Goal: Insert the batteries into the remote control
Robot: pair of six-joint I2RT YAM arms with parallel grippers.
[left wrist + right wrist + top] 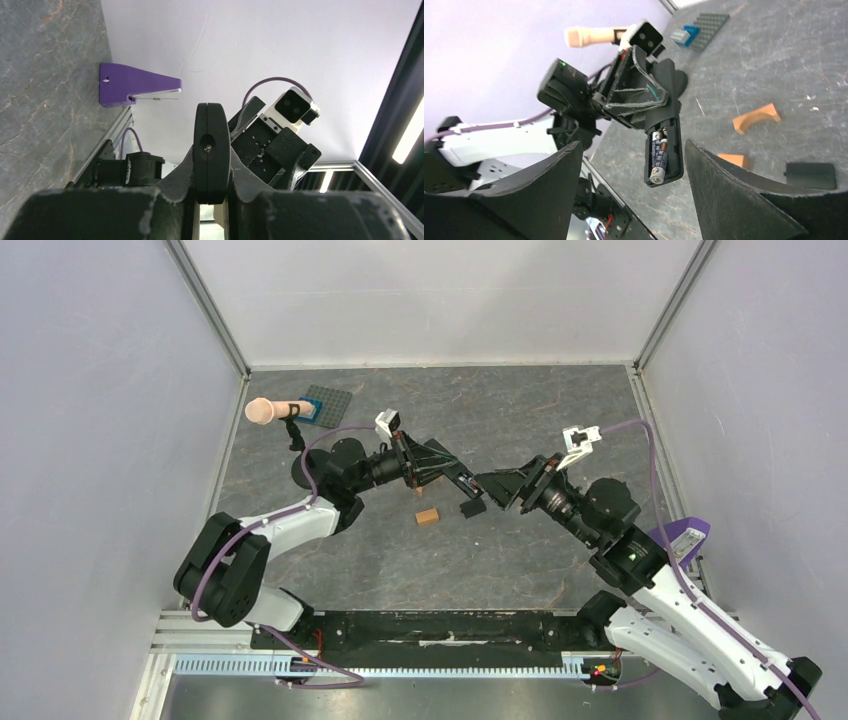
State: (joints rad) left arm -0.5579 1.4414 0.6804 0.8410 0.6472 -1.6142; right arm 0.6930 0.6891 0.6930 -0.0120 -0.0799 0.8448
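A: Far left, a pink cylinder and a grey studded plate crowd the worktop's back corner by the wall. Bare surface lies open behind the arms.

B: Mid-worktop, the left gripper is pressed tight on the remote control, holding it above the surface.

A: The right gripper faces it, spread wide and pinching nothing.

B: The right wrist view shows two batteries in the open bay, and a short black piece near an orange block.

One remote control, two visible batteries, two orange blocks, one black cover
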